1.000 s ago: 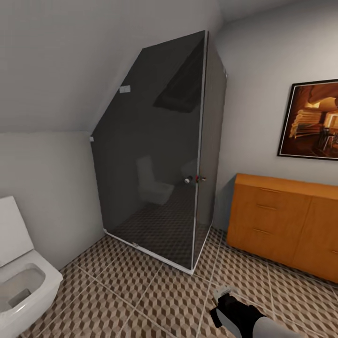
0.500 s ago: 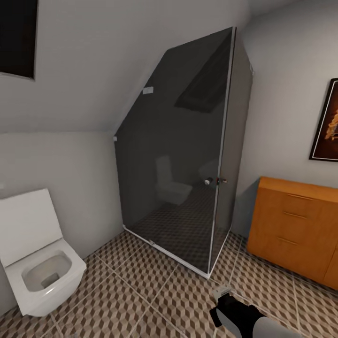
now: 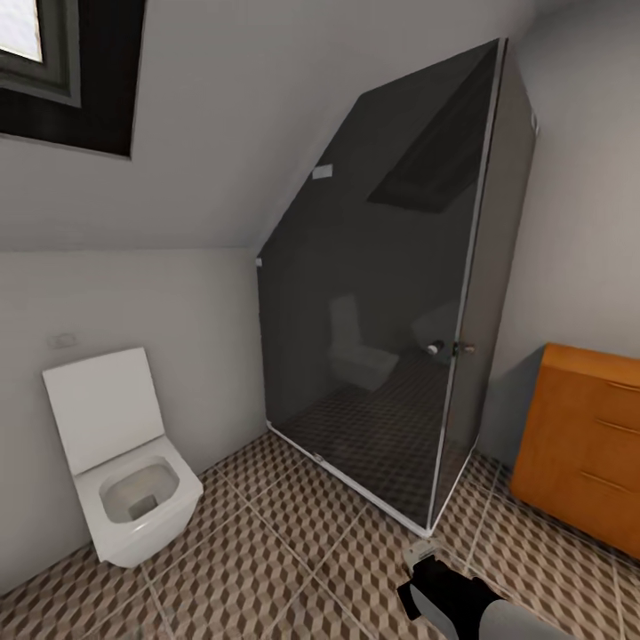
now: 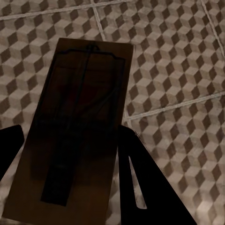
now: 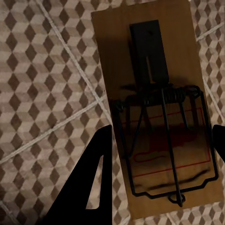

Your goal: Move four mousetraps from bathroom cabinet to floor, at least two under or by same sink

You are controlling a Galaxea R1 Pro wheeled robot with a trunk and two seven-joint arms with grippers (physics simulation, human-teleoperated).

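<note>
A mousetrap (image 5: 150, 61) with a light wood base and a dark wire spring sits between the fingers of my right gripper (image 5: 161, 136), which is shut on it above the cube-patterned bathroom floor (image 5: 42, 70). In the head view the right gripper (image 3: 425, 571) is low at the bottom with a pale trap end (image 3: 420, 551) sticking out. My left gripper (image 4: 72, 136) is shut on another mousetrap (image 4: 75, 117), which is in deep shadow over the floor (image 4: 178, 70). Part of the orange-brown cabinet (image 3: 587, 444) stands at the right edge.
A white toilet (image 3: 133, 484) with its lid up stands against the left wall. A dark glass shower enclosure (image 3: 400, 311) fills the corner under the sloped ceiling. A skylight (image 3: 62, 62) is at the upper left. Open tiled floor (image 3: 284, 569) lies between toilet and shower.
The camera has turned left: the toilet has come fully into view, the shower and cabinet have slid right, and the painting has left the picture. Both grippers keep their traps.
</note>
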